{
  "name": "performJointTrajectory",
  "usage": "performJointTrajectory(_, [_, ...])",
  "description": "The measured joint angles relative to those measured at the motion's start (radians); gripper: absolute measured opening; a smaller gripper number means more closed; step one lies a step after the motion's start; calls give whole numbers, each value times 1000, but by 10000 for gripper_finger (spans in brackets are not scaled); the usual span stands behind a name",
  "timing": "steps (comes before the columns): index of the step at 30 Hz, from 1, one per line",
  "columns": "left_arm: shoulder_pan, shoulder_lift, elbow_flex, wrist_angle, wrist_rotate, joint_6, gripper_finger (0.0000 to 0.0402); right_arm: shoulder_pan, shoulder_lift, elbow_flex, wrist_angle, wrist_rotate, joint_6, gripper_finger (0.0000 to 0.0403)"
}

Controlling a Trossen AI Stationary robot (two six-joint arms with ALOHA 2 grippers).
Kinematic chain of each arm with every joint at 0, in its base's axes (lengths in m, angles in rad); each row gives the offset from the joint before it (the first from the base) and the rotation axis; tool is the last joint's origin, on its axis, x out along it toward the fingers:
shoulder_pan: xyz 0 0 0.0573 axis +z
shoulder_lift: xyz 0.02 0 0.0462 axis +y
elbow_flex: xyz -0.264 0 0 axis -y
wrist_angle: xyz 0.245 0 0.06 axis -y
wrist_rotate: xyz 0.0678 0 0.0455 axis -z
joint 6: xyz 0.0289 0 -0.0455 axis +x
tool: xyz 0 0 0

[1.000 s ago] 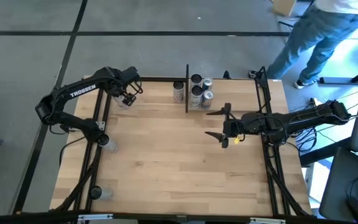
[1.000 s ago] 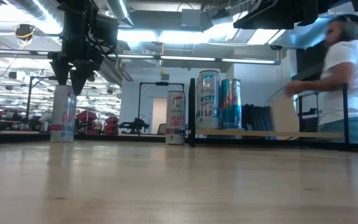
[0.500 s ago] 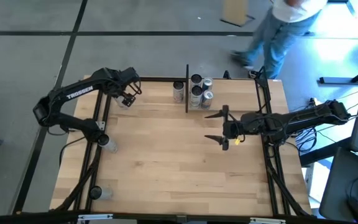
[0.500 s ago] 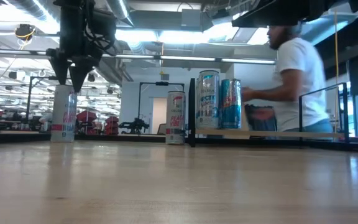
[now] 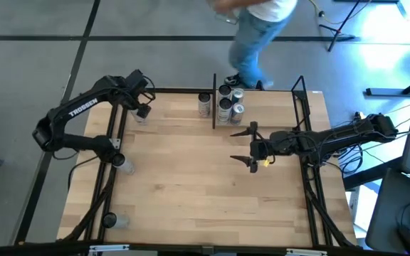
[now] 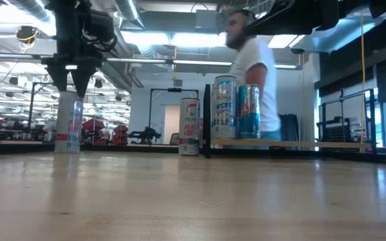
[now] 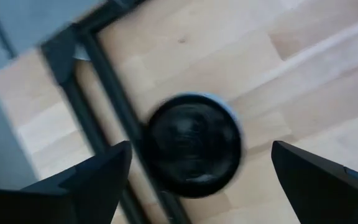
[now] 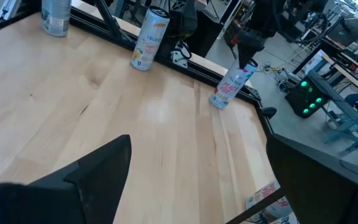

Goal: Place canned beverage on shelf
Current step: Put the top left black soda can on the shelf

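The left pincer point(image 5: 141, 108) hangs directly over a white can point(image 6: 68, 122) that stands upright at the counter's point(image 5: 191, 192) far left corner, well to the left of the shelf point(image 5: 262, 114). Its fingers point(image 6: 82, 82) are spread apart, released, tips just above the can's rim; the left wrist view looks straight down on the can's dark top point(image 7: 192, 144) between the two fingers.

Just left of the shelf's black upright point(image 5: 213, 99) stands a second can point(image 6: 189, 126), upright on the counter. Right of that upright, on the shelf board, a cluster of cans point(image 5: 228, 103) stands close together; the low view shows a silver one point(image 6: 224, 107) and a blue one point(image 6: 248, 111) side by side.

The right pincer point(image 5: 251, 148) hovers over the counter in front of the shelf, fingers wide apart, gripping nothing.

Beyond the shelf, a person point(image 6: 254, 80) in a white shirt is passing behind the counter.
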Motion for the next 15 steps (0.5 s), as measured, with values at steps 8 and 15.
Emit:
performJointTrajectory(8, [22, 14, -64, 62, 30, 43, 375, 0, 0, 0, 5, 0, 0, 360])
performJointTrajectory(15, [13, 79, -82, 73, 29, 73, 337, 0, 0, 0, 11, 0, 0, 360])
